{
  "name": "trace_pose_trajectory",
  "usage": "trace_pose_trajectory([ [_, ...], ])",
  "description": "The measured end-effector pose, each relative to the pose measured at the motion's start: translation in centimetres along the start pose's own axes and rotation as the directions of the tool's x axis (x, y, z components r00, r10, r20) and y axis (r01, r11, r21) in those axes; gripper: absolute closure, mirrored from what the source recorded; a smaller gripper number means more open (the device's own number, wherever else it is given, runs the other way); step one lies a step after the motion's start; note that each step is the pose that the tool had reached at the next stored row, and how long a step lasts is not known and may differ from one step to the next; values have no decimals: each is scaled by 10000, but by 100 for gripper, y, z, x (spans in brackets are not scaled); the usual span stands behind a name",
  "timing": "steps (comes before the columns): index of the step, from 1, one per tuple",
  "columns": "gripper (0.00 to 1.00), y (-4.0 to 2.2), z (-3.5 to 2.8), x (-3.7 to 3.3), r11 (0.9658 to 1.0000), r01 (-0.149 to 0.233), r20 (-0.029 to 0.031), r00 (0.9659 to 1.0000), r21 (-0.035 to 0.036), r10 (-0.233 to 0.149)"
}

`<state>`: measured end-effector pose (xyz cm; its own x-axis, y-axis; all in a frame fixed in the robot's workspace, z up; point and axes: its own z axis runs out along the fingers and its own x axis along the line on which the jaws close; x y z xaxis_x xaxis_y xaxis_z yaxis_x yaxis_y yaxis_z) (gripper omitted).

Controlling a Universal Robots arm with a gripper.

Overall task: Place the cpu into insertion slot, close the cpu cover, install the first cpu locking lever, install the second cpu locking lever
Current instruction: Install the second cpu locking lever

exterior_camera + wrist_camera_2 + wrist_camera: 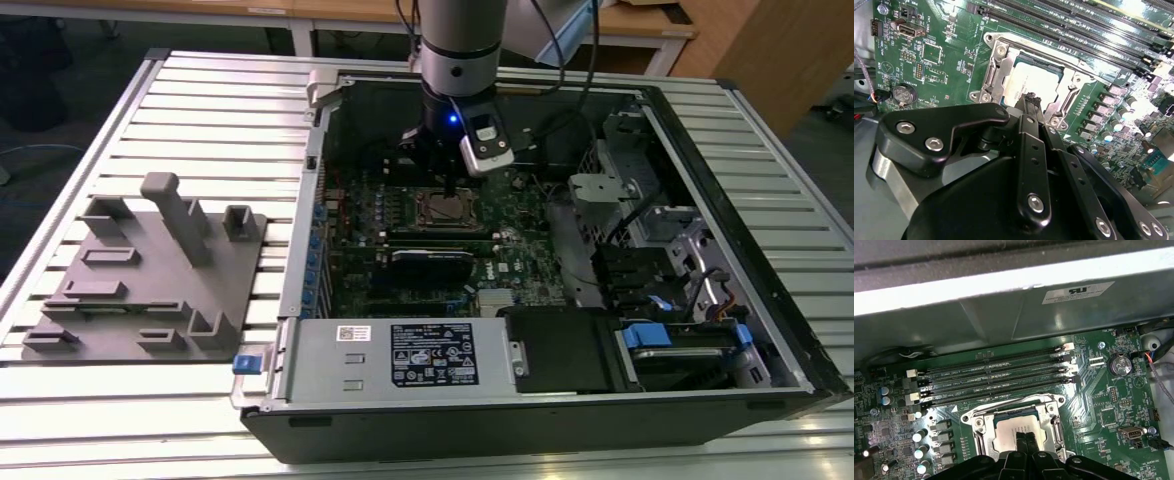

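- Hand (1030, 102) poised directly over the cpu (1041, 82), black fingers pressed together, holding nothing.
- Silver-grey square cpu lies in the insertion slot (1016, 425), under the metal cpu cover (999, 75).
- Long black memory slots (994, 372) run beside it on the green circuit board (1104, 410).

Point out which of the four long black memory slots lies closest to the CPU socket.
The slot right along the cpu cover edge, in the first wrist view; the other three lie beyond it toward the case wall.
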<state>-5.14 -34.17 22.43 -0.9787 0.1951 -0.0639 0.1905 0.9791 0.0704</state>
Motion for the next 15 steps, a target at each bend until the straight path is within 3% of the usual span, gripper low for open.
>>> trace_pose_trajectory([
  [8, 89, 5, -64, -5, 10000, 0, 1, 10000, -3, 0],
  [15, 89, 6, -74, -5, 10000, 0, 1, 10000, -4, 0],
])
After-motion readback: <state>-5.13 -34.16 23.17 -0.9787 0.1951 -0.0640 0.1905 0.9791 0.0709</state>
